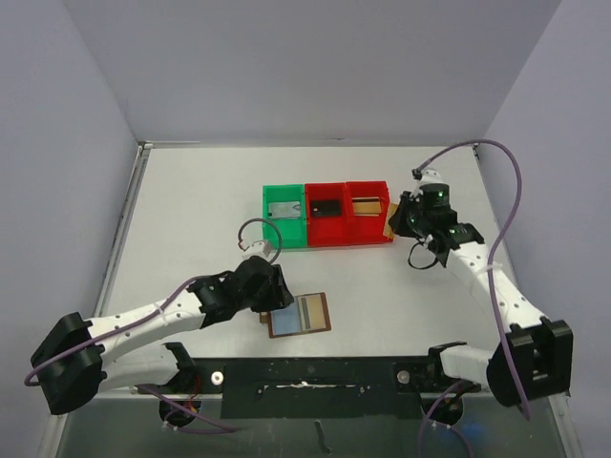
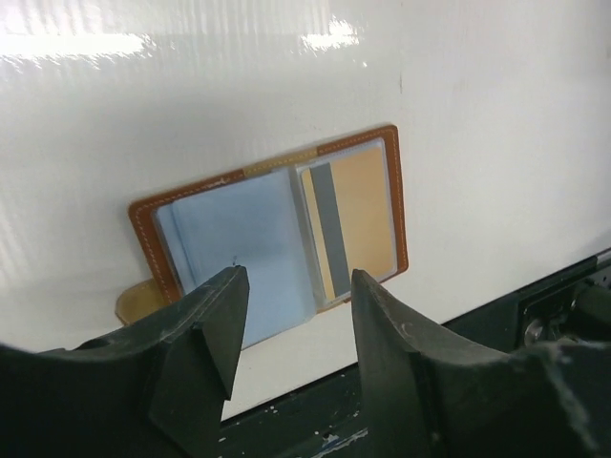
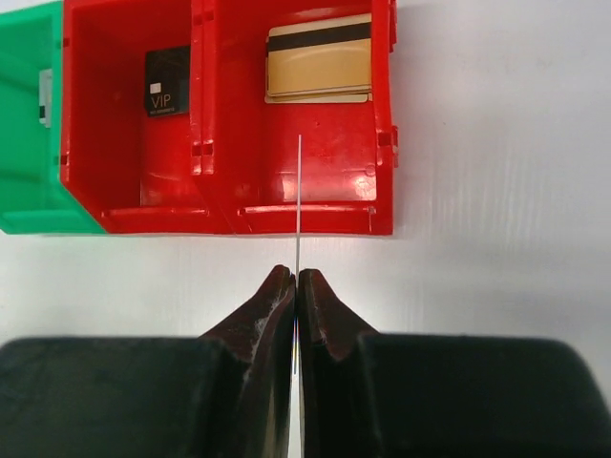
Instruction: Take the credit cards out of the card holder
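Note:
The card holder [image 2: 229, 234] lies open on the table near the front edge, also visible from above as the card holder [image 1: 302, 313]. Its left pocket is pale blue-grey, and its right pocket holds a gold credit card [image 2: 358, 219] with a grey stripe. My left gripper [image 2: 298, 286] hovers over the holder's far left corner. It is open, with nothing between its fingers. My right gripper [image 3: 296, 277] is shut on a thin card [image 3: 299, 191] seen edge-on, just in front of the right red bin [image 3: 315, 205]. From above, that gripper [image 1: 393, 224] sits at the bin's right end.
Three bins stand in a row at mid-table. The green bin [image 1: 284, 216] holds a pale card. The middle red bin [image 1: 327, 234] holds a black VIP card [image 3: 167, 82]. The right red bin holds gold cards [image 3: 319, 59] with a black stripe. A black rail [image 1: 315, 377] runs along the front edge.

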`<state>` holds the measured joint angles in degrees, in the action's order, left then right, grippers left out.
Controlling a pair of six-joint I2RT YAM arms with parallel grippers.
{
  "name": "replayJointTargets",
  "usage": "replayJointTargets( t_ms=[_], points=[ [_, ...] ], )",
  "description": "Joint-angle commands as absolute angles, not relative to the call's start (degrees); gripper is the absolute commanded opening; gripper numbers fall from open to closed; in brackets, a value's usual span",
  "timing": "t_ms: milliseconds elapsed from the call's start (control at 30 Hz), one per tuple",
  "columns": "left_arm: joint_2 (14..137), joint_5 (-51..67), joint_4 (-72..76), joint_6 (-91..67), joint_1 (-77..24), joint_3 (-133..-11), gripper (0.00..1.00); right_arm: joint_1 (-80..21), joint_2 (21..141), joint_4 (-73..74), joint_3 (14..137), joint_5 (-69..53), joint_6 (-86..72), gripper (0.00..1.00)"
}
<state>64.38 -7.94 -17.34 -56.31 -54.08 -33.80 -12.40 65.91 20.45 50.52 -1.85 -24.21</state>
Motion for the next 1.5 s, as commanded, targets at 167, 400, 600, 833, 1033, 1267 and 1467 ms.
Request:
replayJointTargets(
  t_ms=[167,400,600,833,1033,1267,1467],
  points=[
    [61.94,-1.18,-26.23,-43.68,-39.20,-42.07,0.59,-12.05,82.80,21.38,64.20,-5.37,-19.41,0.00],
    [59.69,-2.96,-34.15,-35.04,-28.04,-48.21,0.63,-12.53,91.13,21.54,68.29,-7.79,-18.23,0.00],
    [47.09,-16.33,-31.12,-31.55,-26.83,-47.34,0.68,-14.02,96.32,22.55,71.24,-9.40,-16.75,0.00],
    [47.84,-19.88,-33.53,-27.07,-26.70,-45.93,0.72,-17.25,97.27,23.65,71.81,-8.95,-16.03,0.00],
    [46.77,-20.27,-31.59,-27.01,-26.72,-43.14,0.72,-19.00,95.83,24.56,71.65,-6.46,-15.34,0.00],
    [47.47,-20.40,-29.79,-26.30,-26.64,-42.51,0.72,-18.64,91.53,21.86,71.71,-3.03,-10.37,0.00],
    [47.61,-20.18,-29.17,-25.76,-26.17,-42.41,0.72,-15.05,88.86,15.77,71.24,-5.29,-2.13,0.00]
  ],
)
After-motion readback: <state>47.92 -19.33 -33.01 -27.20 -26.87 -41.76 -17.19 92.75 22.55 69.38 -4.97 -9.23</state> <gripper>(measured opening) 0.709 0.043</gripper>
